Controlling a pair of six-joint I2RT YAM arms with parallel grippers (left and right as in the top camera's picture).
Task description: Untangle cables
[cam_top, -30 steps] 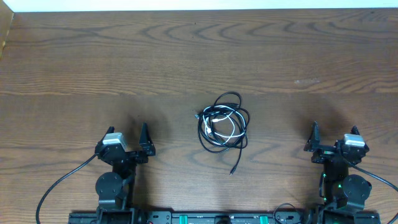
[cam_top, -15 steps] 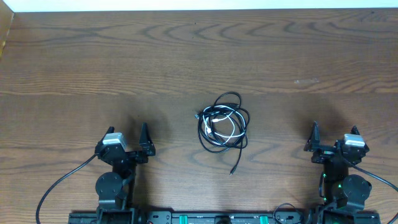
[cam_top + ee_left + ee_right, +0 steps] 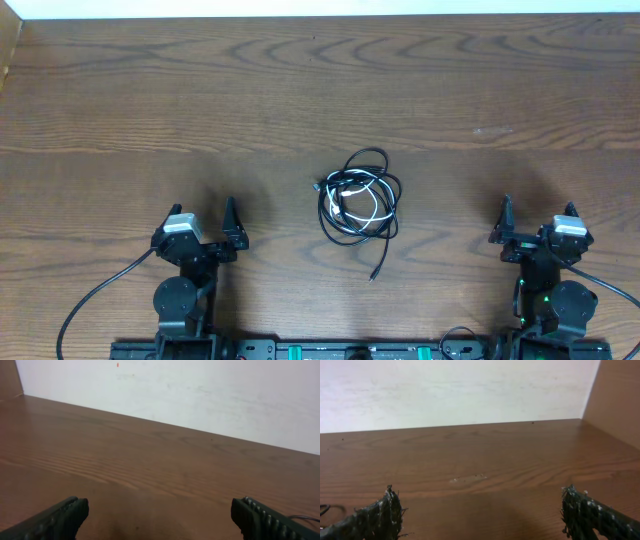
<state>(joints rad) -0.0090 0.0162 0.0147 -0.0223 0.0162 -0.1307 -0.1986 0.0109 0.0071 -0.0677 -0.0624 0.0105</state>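
The cables (image 3: 357, 196) lie in one tangled heap at the table's middle in the overhead view: looped thin black cords with a white cord (image 3: 374, 213) woven through them. One black plug end (image 3: 373, 273) trails toward the front edge. My left gripper (image 3: 198, 228) is open and empty, well left of the heap. My right gripper (image 3: 542, 226) is open and empty, well right of it. A bit of black cord shows at the right edge of the left wrist view (image 3: 306, 518) and at the left edge of the right wrist view (image 3: 327, 508). Both pairs of jaws (image 3: 160, 512) (image 3: 482, 510) frame bare wood.
The wooden table (image 3: 300, 90) reaches back to a white wall (image 3: 200, 395). A wooden side panel (image 3: 617, 395) stands at the far right, and another at the far left (image 3: 8, 45). Thick black arm wires (image 3: 95, 295) run by the arm bases.
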